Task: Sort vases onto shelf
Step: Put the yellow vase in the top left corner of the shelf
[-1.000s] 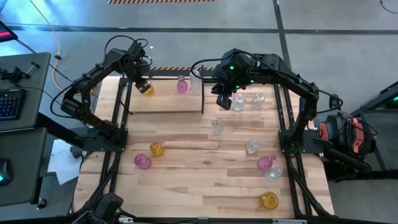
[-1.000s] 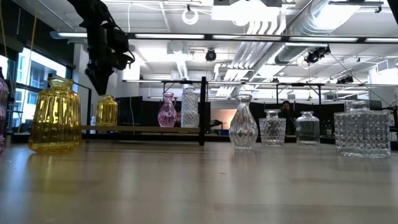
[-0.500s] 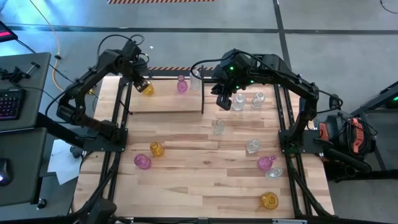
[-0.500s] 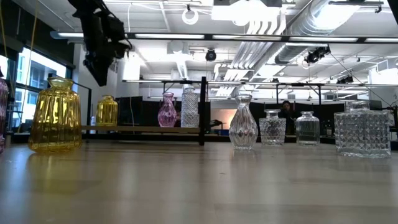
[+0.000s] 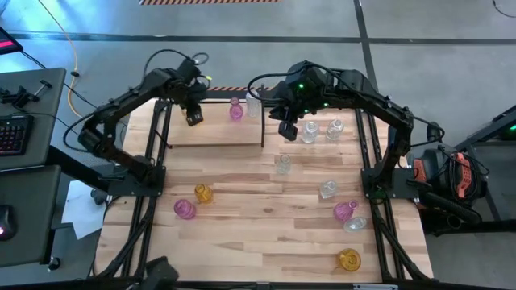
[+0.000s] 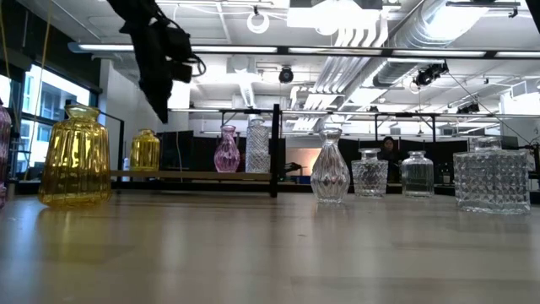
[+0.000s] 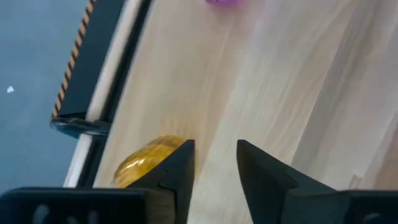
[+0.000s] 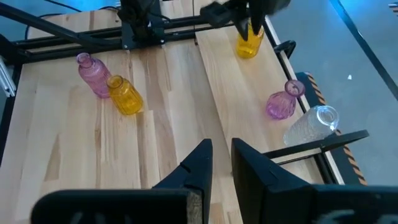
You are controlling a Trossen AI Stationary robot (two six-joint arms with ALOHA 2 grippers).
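Observation:
The shelf (image 5: 218, 133) stands at the table's far left. On its board stand a yellow vase (image 6: 145, 150), a pink vase (image 5: 236, 111) and a clear vase (image 5: 254, 105) next to the black divider (image 5: 264, 121). My left gripper (image 5: 194, 118) hovers open just above the yellow vase (image 7: 146, 163), which lies beside one finger, not between them. Over the table right of the divider my right gripper (image 5: 288, 129) hangs high, empty, with a narrow gap (image 8: 221, 158) between its fingers. Several more vases stand on the tabletop.
On the table stand clear vases (image 5: 309, 131), (image 5: 334, 127), (image 5: 283, 163), (image 5: 327, 189), pink vases (image 5: 185, 209), (image 5: 346, 211) and yellow vases (image 5: 202, 193), (image 5: 349, 259). Black frame rails (image 5: 153, 161) run along both table sides.
My left gripper has swung a little toward the table's right, along the shelf, and has rolled at the wrist; it now covers the yellow vase from above. The yellow vase has stayed upright on the shelf board.

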